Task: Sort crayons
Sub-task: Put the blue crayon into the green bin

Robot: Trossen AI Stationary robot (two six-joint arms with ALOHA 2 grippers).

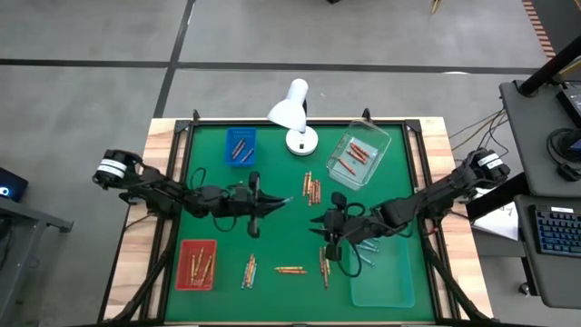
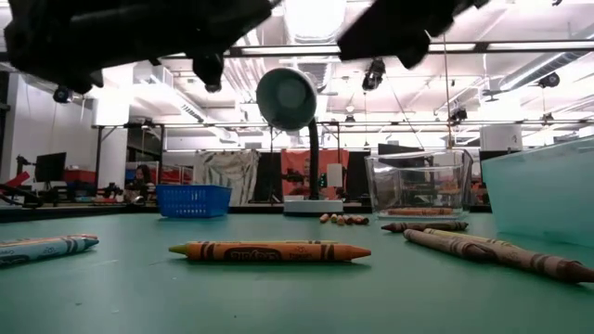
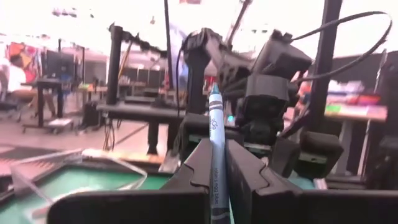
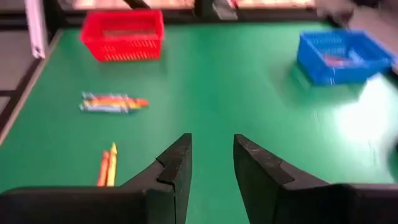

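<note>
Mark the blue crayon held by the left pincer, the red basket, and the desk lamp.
blue crayon (image 3: 216, 155): left wrist view, mid-shaft, on the wrapper.
red basket (image 4: 122, 34): right wrist view, its near wall.
desk lamp (image 1: 289, 110): high view, top of the white shade.

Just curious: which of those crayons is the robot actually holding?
The blue crayon, pinched roughly level in the left gripper; the others lie on the green table or in trays.
</note>
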